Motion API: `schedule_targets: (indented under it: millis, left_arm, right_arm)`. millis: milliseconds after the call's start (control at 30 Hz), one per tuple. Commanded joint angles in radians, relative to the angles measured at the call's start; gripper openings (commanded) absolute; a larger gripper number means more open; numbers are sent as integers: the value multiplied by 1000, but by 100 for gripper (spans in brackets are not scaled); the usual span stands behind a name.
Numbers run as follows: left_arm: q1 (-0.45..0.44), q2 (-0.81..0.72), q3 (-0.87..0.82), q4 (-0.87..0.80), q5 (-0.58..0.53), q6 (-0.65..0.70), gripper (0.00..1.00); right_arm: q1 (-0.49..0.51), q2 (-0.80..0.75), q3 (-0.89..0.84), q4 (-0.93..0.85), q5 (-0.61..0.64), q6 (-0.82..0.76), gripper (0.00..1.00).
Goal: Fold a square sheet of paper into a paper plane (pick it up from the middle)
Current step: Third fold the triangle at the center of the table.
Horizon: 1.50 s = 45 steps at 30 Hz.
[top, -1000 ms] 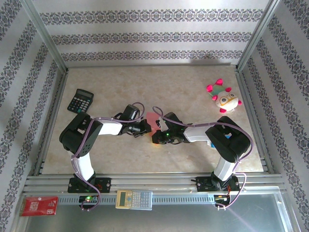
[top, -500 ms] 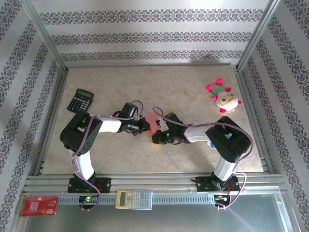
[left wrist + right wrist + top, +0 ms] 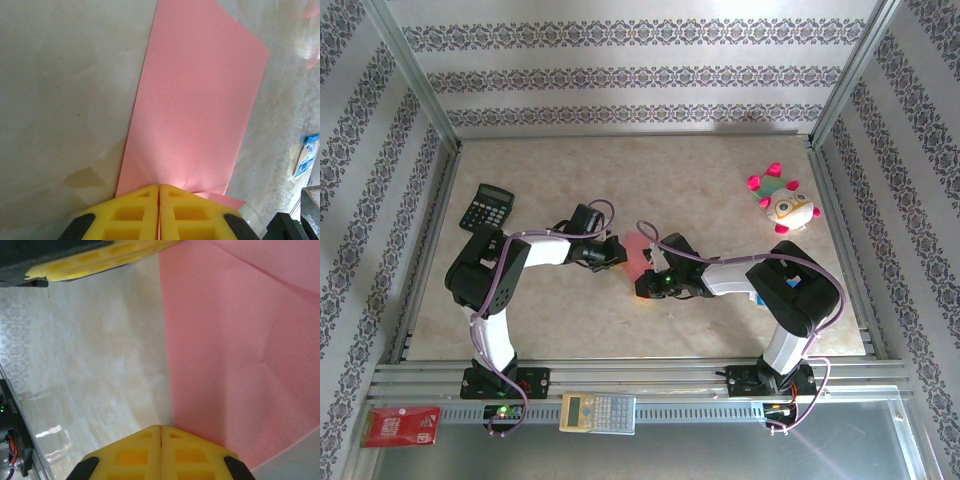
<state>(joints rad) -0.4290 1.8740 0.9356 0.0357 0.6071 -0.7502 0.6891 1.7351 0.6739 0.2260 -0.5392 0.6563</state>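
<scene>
Item: square sheet of paper (image 3: 637, 247), salmon-pink, lying at the middle of the desk (image 3: 650, 170) between the two arms, partly folded. The right wrist view shows a straight fold edge crossing its far corner and a fainter crease in the sheet. The left wrist view shows a second layer peeking out beside the fingertips. Left hand (image 3: 608, 253): yellow fingers pressed together, with the sheet's near edge running into the seam between them, so judged clamped on the paper. Right hand (image 3: 648, 284): fingers likewise together on the opposite edge, also judged clamped on the sheet. Change over the last second: the left hand has drifted a little toward the far side of the desk and its forearm has swung with it, while the right hand has kept its place and the paper has barely shifted. Reading: the right hand probably anchors the sheet while the left draws its edge along to set or sharpen a fold. No pointed dart shape is seen yet, so the task is judged to be in its early folds. Risk: thin paper held at two edges may buckle or tear if the hands pull apart. Nearby, well apart from the work: black calculator (image 3: 485, 208), plush toy (image 3: 782, 203).
</scene>
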Motion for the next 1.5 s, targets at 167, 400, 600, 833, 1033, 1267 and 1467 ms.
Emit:
schedule_targets:
  millis: [167,400,600,833,1033,1267,1467]
  left_arm:
    - [85,31,49,-74,-113,53,12]
    - [28,-127,-37,9,-54,-28,13]
    - [-57,-155,-92,115,-15,-108,14]
    - [-72,-20,-8,63,-32,-48,13]
    - [-71,51,-18,31,-59,-4,9]
    - [-66,80,-55,1,-111,25,4]
    - [-59,104,-69,-5,-128,43,0]
  right_arm:
    - [-8,45,-82,-209,77,-28,0]
    - [-9,37,-67,-209,58,-44,0]
    - [-9,50,-51,-209,53,-49,0]
    - [-12,36,-44,-215,51,-50,0]
    - [-13,8,-8,-225,3,-46,0]
    - [-19,7,-33,-196,-55,-2,0]
    - [-7,-17,-98,-164,-61,20,0]
